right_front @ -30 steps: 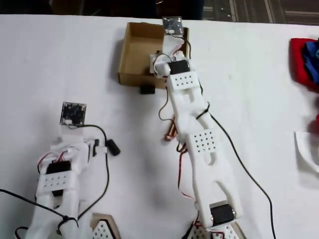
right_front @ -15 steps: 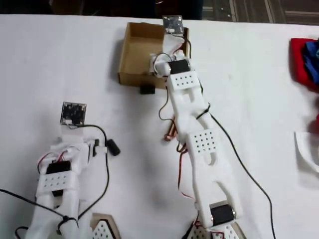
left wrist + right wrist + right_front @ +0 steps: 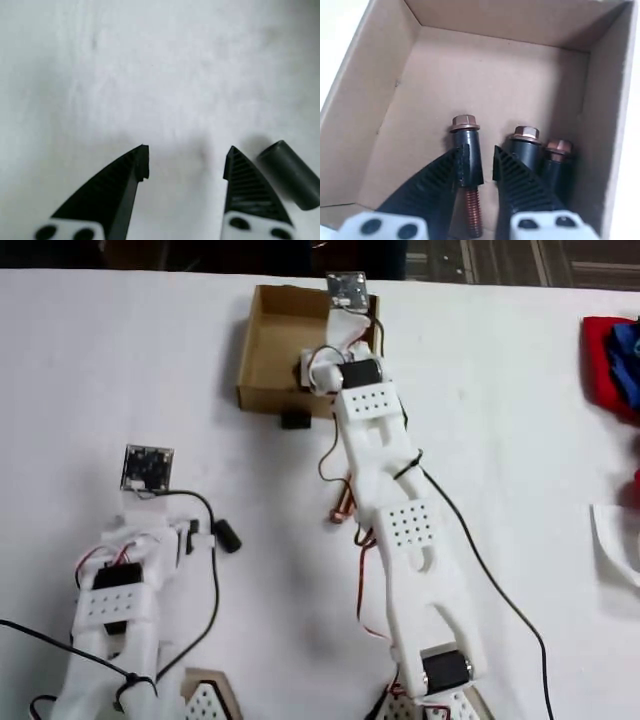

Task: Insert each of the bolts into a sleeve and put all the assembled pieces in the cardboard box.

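Note:
My right gripper [image 3: 480, 151] hangs inside the cardboard box [image 3: 435, 90], slightly open. Between its fingers is a copper bolt in a black sleeve [image 3: 468, 150]; one finger overlaps the sleeve and a narrow gap shows at the other. Two more bolt-and-sleeve pieces [image 3: 526, 144] [image 3: 558, 156] lie against the box wall beside it. In the high view this arm [image 3: 400, 520] stretches to the box [image 3: 262, 340]. My left gripper [image 3: 186, 161] is open low over the white table, with a loose black sleeve [image 3: 291, 173] just outside one finger. That sleeve [image 3: 226, 536] lies beside the left arm [image 3: 120, 590].
A small black piece [image 3: 295, 420] lies on the table against the box's front wall. A red and blue object [image 3: 612, 355] and a white object [image 3: 615, 550] sit at the right edge. Cables trail along both arms.
The right arm's wrist has shifted very slightly over the box. The left arm and the loose sleeve have stayed still.

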### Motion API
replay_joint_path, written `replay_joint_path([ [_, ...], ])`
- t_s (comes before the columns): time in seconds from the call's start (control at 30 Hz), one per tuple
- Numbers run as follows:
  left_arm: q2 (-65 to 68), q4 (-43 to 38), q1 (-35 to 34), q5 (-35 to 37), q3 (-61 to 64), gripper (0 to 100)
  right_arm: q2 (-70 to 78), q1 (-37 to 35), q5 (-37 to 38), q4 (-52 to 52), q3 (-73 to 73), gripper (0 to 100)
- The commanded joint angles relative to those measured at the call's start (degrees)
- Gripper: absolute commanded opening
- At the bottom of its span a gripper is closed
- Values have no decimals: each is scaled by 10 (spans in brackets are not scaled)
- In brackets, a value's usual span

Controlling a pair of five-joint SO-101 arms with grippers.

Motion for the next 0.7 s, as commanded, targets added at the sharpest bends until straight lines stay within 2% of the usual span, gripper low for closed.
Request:
replay_joint_path([
  [0.0,2,-9,6,-2,-23,256,-49,-19,-2,-7,-19,62],
  [0.23,2,-9,6,-2,-22,256,3,-36,3,-51,-21,62],
  [0.33,2,-9,6,-2,-22,256,14,-38,45,-51,-21,60],
  [0.67,2,-9,6,-2,-22,256,27,-11,59,-65,-21,60],
])
